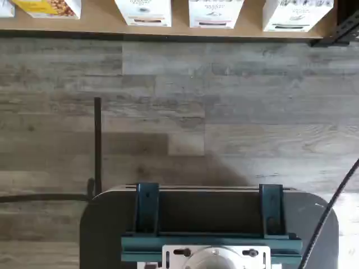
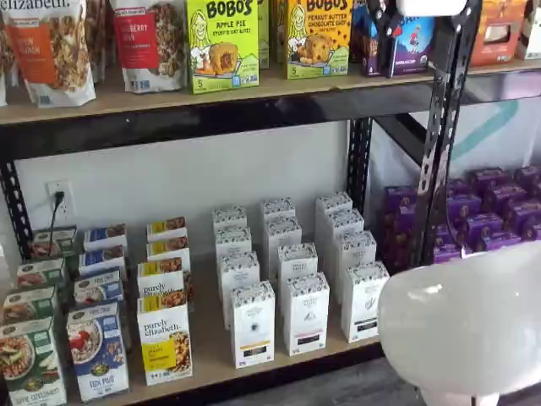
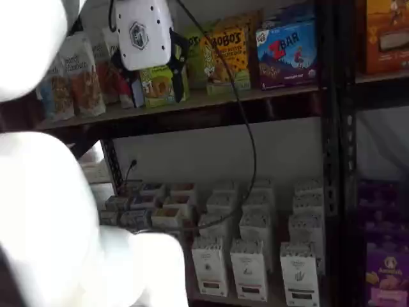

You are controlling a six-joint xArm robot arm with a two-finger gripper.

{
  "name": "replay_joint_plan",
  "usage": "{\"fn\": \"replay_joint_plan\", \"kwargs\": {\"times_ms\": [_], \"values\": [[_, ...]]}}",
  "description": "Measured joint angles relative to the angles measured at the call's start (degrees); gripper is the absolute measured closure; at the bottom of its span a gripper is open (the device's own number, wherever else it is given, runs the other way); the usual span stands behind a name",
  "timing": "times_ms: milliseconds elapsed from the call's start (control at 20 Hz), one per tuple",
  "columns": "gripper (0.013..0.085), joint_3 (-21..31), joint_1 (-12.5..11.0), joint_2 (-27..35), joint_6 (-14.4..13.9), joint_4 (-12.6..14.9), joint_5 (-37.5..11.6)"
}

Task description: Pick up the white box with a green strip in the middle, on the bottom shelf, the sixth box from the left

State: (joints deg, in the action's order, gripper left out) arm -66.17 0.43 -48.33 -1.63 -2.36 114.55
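Tall narrow white boxes with speckled tops stand in three columns on the plywood bottom shelf (image 2: 211, 359). The front one of the right column (image 2: 363, 302) also shows in a shelf view (image 3: 299, 275) and in the wrist view (image 1: 297, 14). My gripper (image 3: 155, 86) hangs high in front of the upper shelf, far above the white boxes. Its white body and black fingers (image 3: 132, 83) show a gap with nothing in it. In a shelf view only its top-edge part (image 2: 385, 19) shows.
Colourful cereal boxes (image 2: 165, 338) stand left of the white ones, purple boxes (image 2: 482, 216) right of a black upright (image 2: 435, 169). The white arm (image 2: 465, 330) covers the lower right, and a shelf view's left side (image 3: 51, 211). The wrist view shows grey floor (image 1: 179, 112) and the teal-bracket mount (image 1: 210, 224).
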Motion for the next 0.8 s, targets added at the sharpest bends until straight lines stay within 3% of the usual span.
{"fn": "replay_joint_plan", "kwargs": {"times_ms": [150, 350, 600, 800], "values": [[0.013, -0.1, -1.5, 0.2, 0.7, -1.8, 0.4], [0.013, 0.5, -0.6, -0.2, 0.2, -1.2, -0.7], [0.013, 2.8, 2.0, -0.7, -1.2, 1.9, -3.2], [0.013, 6.7, 2.2, -1.8, -0.9, 3.8, -7.3]]}}
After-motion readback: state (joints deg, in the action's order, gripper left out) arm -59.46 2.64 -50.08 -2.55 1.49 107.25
